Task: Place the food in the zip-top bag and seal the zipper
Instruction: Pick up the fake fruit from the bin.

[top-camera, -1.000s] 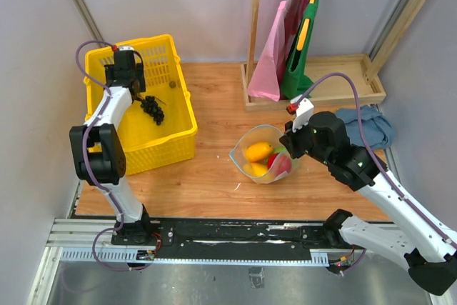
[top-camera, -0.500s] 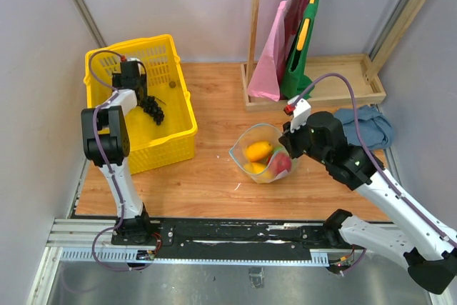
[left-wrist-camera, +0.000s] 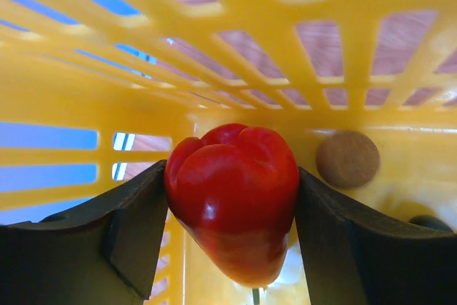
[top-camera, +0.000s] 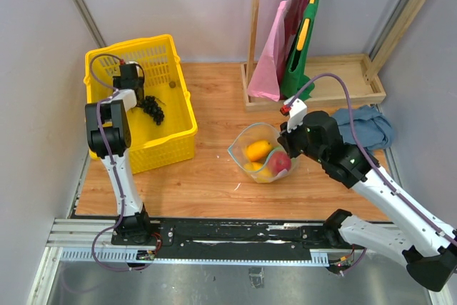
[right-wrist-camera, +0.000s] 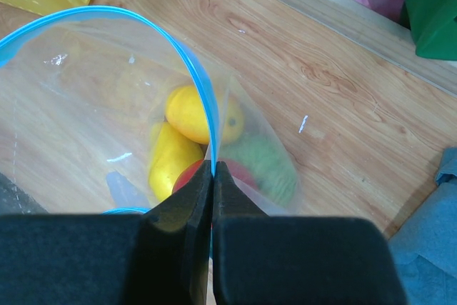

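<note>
left tool (left-wrist-camera: 234, 248): clenched on the red pepper (left-wrist-camera: 232, 191), low inside the yellow basket (top-camera: 164, 149), far left.
right tool (right-wrist-camera: 213, 176): pinching the zipper (right-wrist-camera: 203, 108) edge of the zip-top bag (top-camera: 243, 141), middle of the tabletop (top-camera: 207, 176), mouth held open.
in bag: mango (top-camera: 258, 151) plus other pieces.
left over: grape bunch (top-camera: 152, 108) in basket.
risk: my lift could clip the pepper on the basket wall. The floppy rim could slip or sag and the mouth would close.

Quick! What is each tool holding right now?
Left tool: closed on the red pepper.
Right tool: closed, pinching the zip-top bag at its rim.
</note>
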Controlling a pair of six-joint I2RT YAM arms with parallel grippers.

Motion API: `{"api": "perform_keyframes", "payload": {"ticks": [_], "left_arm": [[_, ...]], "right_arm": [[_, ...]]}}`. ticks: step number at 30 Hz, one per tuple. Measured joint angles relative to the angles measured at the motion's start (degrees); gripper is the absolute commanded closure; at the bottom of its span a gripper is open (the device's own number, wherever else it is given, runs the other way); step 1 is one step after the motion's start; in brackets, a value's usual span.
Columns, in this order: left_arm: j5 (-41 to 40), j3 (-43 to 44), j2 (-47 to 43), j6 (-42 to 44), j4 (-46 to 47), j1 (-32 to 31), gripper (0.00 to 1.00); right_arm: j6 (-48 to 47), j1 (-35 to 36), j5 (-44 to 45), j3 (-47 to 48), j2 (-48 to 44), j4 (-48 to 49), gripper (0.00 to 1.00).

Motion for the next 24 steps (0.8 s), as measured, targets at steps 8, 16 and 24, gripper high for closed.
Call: {"api": "perform_keyframes", "payload": {"ticks": [8,16,24], "left_arm": [[2.16,0.79,1.07,0.50,0.20,0.11,0.57],[4.81,-1.66,-1.11,-1.57,0.15,0.11,0.77],[8.59,-7.30,-11.15,-7.39,-2.69,0.07,0.88]], "right_arm": [[-0.11,0.00,0.02,-0.04,0.33,0.07,1.00],[-0.11,0.00,-0.02,-0.04,0.31,0.09,1.00],[-0.07,0.00,-0.04,-0.04,-0.39,0.04,1.00]]}}
